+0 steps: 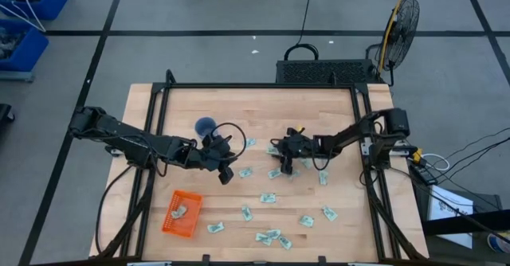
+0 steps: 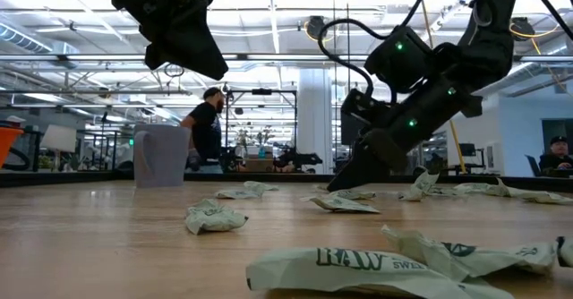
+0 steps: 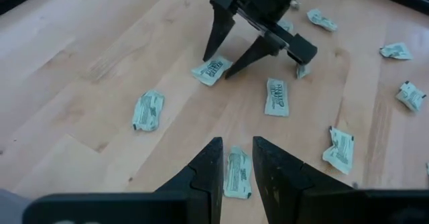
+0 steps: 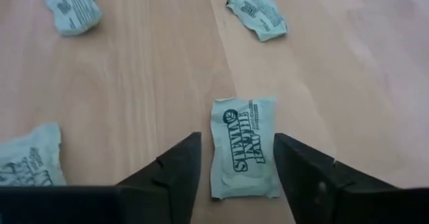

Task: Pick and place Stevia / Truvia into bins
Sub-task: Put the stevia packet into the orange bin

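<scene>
Stevia sachet (image 4: 244, 147) between spread right end effector (image 4: 236, 158) fingers.

Light wooden table (image 1: 335, 107) with scattered Stevia sachets (image 1: 268, 197), orange basket (image 1: 181, 214), blue cup (image 1: 205, 126)

One camera hangs high, looking straight down on the whole desk (image 1: 239, 115). Another sits at desktop level, looking across it into the room. Each wrist camera looks closely down at the desk; both share the packet-strewn middle with the overhead view.
</scene>
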Robot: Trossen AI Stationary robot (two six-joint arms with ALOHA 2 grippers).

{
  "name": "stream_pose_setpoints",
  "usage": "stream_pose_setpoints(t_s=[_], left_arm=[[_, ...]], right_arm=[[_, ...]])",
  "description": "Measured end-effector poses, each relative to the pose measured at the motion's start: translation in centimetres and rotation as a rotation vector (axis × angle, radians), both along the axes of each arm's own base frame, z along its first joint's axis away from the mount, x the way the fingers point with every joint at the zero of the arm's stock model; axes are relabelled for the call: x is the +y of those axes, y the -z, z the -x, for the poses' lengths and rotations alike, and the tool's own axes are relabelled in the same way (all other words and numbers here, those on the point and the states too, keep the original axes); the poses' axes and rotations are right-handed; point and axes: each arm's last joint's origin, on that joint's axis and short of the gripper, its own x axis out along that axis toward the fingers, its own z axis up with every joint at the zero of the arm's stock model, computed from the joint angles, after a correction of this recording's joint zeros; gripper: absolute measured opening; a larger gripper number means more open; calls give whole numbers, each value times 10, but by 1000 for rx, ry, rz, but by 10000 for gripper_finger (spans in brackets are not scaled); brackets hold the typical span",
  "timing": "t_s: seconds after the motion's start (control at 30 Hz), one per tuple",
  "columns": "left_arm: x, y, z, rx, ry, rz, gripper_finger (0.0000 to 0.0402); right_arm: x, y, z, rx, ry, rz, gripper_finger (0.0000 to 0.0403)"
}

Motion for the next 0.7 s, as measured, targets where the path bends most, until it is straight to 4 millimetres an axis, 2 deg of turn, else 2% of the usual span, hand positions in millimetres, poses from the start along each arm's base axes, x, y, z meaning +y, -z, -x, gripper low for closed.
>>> stream_pose_setpoints(t_s=[0.23, 0.5, 0.57, 0.7], left_arm=[[0, 0, 0, -7, 1, 2, 85], [0, -2, -1, -23, 1, 6, 85], [-1, -2, -1, -23, 2, 6, 85], [-2, -2, -1, -22, 5, 6, 85]], right_arm=[[-11, 5, 8, 17, 51, -80, 122], [-5, -1, 2, -78, 35, -48, 15], [-3, -2, 0, -96, 13, -53, 10], [6, -9, -5, -187, -51, -86, 27]])
